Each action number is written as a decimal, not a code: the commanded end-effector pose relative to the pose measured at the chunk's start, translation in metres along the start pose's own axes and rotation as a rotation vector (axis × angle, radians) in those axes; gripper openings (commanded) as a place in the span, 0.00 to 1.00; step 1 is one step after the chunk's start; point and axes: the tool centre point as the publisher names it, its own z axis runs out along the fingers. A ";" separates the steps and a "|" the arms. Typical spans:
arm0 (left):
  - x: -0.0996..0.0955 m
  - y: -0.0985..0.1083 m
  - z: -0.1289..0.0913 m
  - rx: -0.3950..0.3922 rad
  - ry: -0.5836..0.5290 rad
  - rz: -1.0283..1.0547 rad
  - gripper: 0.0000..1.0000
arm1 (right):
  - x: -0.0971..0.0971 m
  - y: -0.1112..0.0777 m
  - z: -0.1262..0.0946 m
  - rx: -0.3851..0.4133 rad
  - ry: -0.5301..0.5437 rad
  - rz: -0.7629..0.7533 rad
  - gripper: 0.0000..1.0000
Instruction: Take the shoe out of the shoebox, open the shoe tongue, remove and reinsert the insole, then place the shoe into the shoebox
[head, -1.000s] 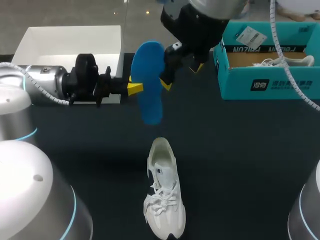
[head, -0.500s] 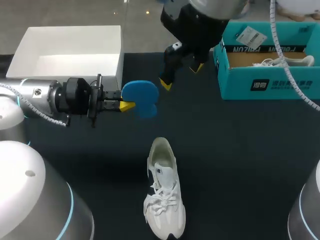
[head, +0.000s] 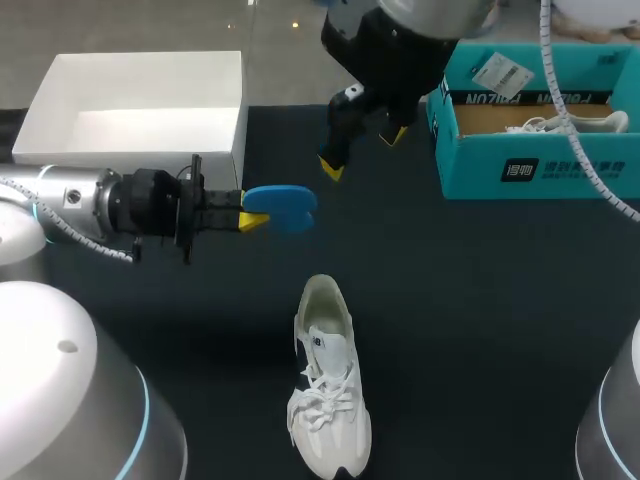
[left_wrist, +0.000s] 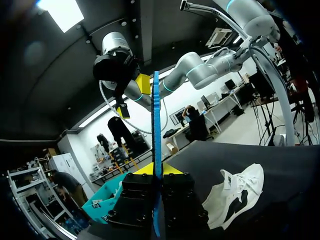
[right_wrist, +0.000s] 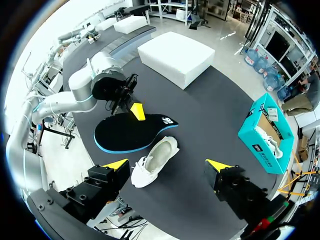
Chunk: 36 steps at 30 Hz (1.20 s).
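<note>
A blue insole (head: 282, 209) hangs above the table, pinched at its edge by my left gripper (head: 250, 220), which is shut on it. The left wrist view shows the insole (left_wrist: 156, 120) edge-on, standing up between the yellow tips (left_wrist: 156, 170). From the right wrist the insole (right_wrist: 127, 134) shows a dark face with a blue rim. The white shoe (head: 328, 385) lies on the table below it, toe toward the front edge. My right gripper (head: 362, 150) hovers open and empty behind the insole, high over the shoe (right_wrist: 155, 159). The teal shoebox (head: 530, 170) stands at the back right.
A white open box (head: 140, 75) sits at the back left, just behind my left arm. A second white shoe (head: 570, 122) lies inside the teal shoebox, with a paper tag on the box's far edge. Dark bare tabletop lies around the shoe.
My left gripper drew the insole away from the right gripper, leftward and lower, and turned it from a long upright shape to a short, foreshortened one. The right arm stayed still.
</note>
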 end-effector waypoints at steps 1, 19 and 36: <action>0.001 0.000 0.001 -0.001 -0.002 0.001 0.00 | 0.000 0.000 0.001 0.001 0.001 0.001 1.00; -0.009 -0.035 0.013 0.123 0.239 0.539 0.00 | 0.000 0.000 0.001 0.001 0.001 0.001 1.00; 0.018 -0.031 -0.001 0.025 0.124 0.735 0.00 | 0.000 0.000 0.001 0.001 0.001 0.001 1.00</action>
